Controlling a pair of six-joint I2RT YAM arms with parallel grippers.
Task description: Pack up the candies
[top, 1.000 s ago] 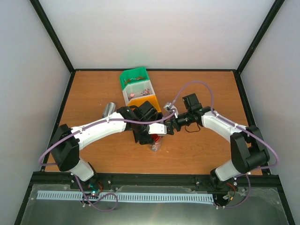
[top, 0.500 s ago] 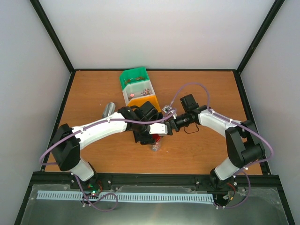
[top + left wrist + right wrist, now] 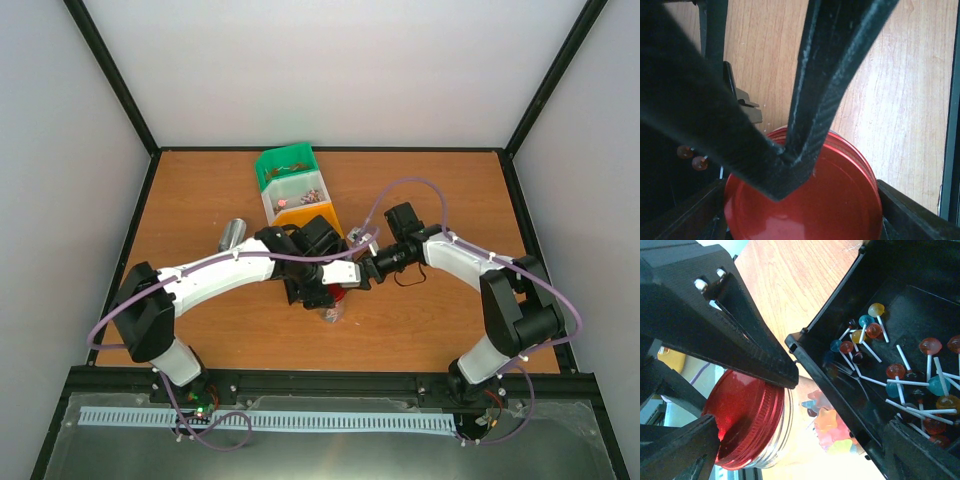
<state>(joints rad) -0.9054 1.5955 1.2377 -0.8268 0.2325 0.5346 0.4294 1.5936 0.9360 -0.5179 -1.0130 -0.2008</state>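
A clear jar point(image 3: 790, 435) with a round red lid point(image 3: 740, 415) holds soft coloured candies point(image 3: 832, 425). In the top view the jar point(image 3: 331, 314) is at table centre. My left gripper point(image 3: 333, 284) is part open across the red lid point(image 3: 840, 200), one finger on each side of its rim. My right gripper point(image 3: 362, 266) has begun to close. One of its fingertips point(image 3: 695, 450) rests against the lid's flat face. A black bin's rim hides the jar's base. More small candies lie in the white bin point(image 3: 296, 196).
A black bin point(image 3: 840, 390) of lollipops point(image 3: 900, 370) sits right beside the jar. Green point(image 3: 284, 165), white and orange point(image 3: 327, 221) bins stand in a row behind my grippers. A silver can point(image 3: 232, 233) lies at the left.
My right gripper has moved a little down, closer to the jar lid. My left gripper has stayed on the lid with only a slight shift.
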